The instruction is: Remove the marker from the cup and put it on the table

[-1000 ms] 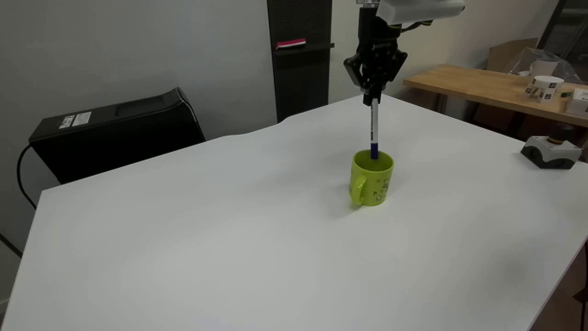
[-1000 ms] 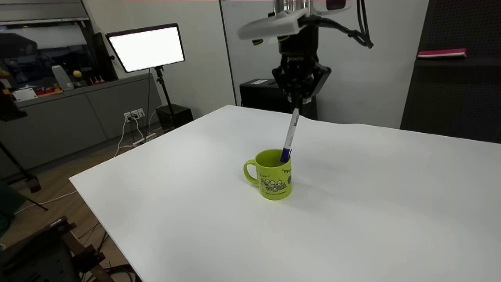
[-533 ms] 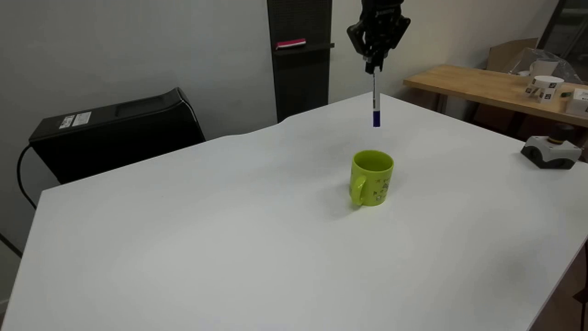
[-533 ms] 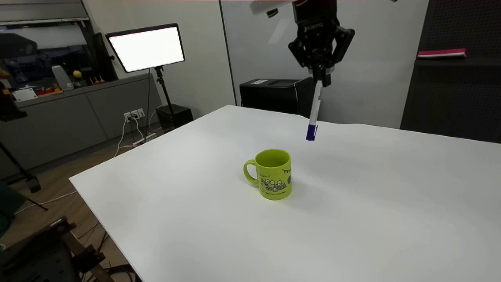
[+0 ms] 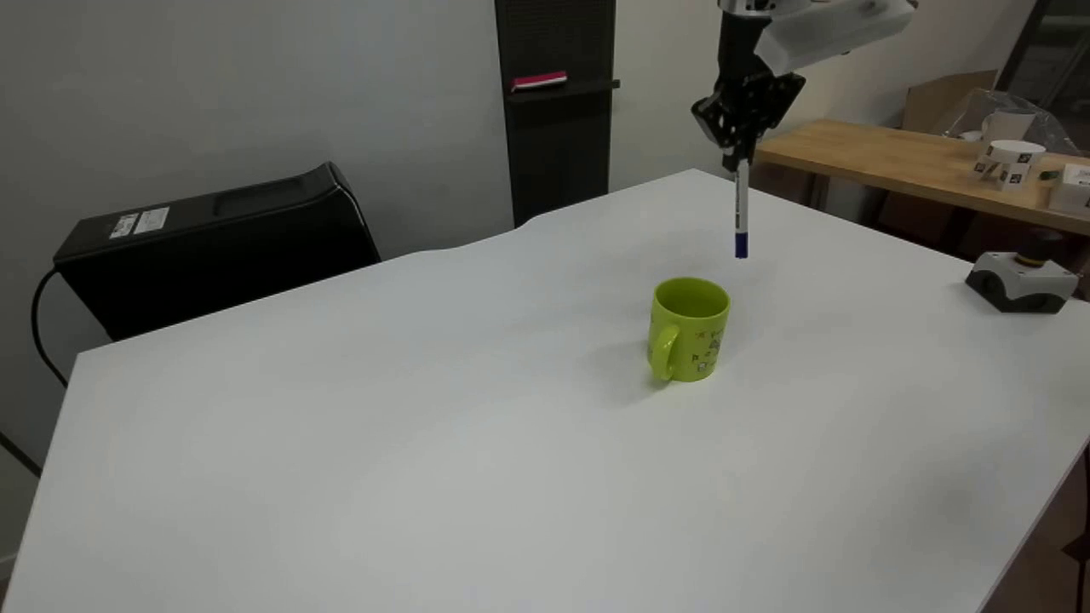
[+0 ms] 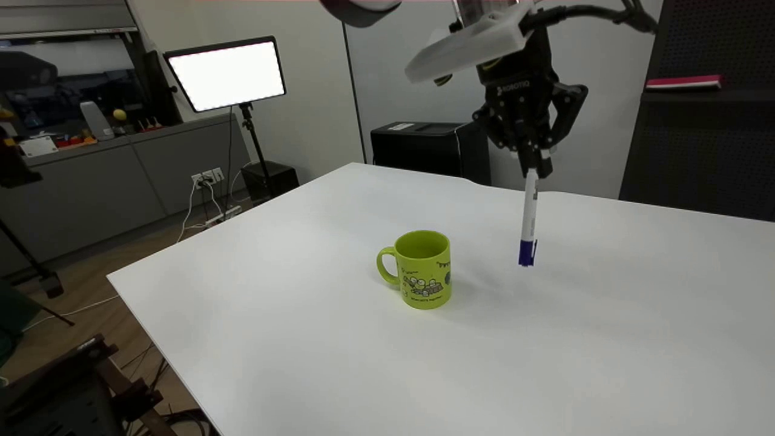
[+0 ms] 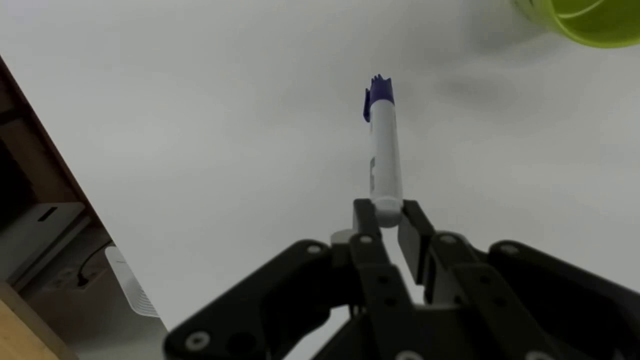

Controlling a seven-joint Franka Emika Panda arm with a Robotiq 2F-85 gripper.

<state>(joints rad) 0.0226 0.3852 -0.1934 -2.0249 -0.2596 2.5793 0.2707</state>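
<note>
Over the white table (image 5: 358,477), marker (image 5: 742,204) in grasp

In an exterior view: black case (image 5: 213,264) far left; then the green cup (image 5: 691,345); right of it, apart, the gripper (image 5: 738,162) pinches the near-upright marker; farther right, a grey-and-black box (image 5: 1022,285).

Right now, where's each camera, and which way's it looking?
In an exterior view: stands back, looking down across the white table, wooden table beyond; end effector at top.
In an exterior view: stands back elsewhere, looking across the white table, light panel behind; end effector and some arm.
Wrist view: behind the end effector, looking past its fingers and marker downward; no arm shows.
Both exterior views share cup and marker.
</note>
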